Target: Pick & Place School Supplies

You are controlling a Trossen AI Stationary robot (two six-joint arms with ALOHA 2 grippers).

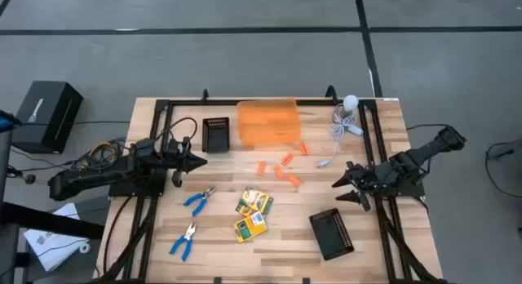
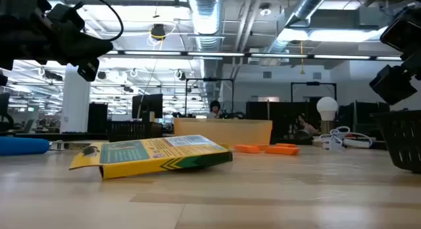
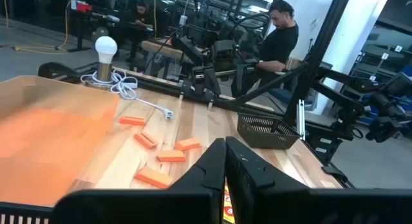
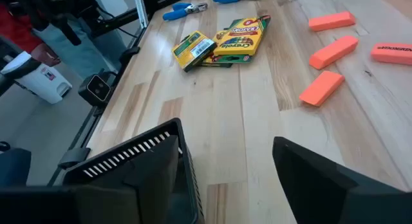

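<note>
Jaws on the right gripper (image 1: 347, 188) stand wide and hold nothing; on the left gripper (image 1: 198, 161) they are pressed together, also with nothing between them. The crayon boxes (image 1: 252, 214) lie flat in the lower middle of the high view, one stacked partly on another, well apart from both grippers. They look like light, stiff cardboard, probably best pinched across a narrow edge. The orange sticks (image 1: 281, 170) are scattered just above them, centre frame, near the right gripper; small and rigid, likely easy to grip across the short side. Two pliers (image 1: 190, 219) lie lower left, below the left gripper; they are probably heavier and best taken at the blue handles. An orange bin (image 1: 267, 122) sits upper centre on the tabletop (image 1: 277, 255).
</note>
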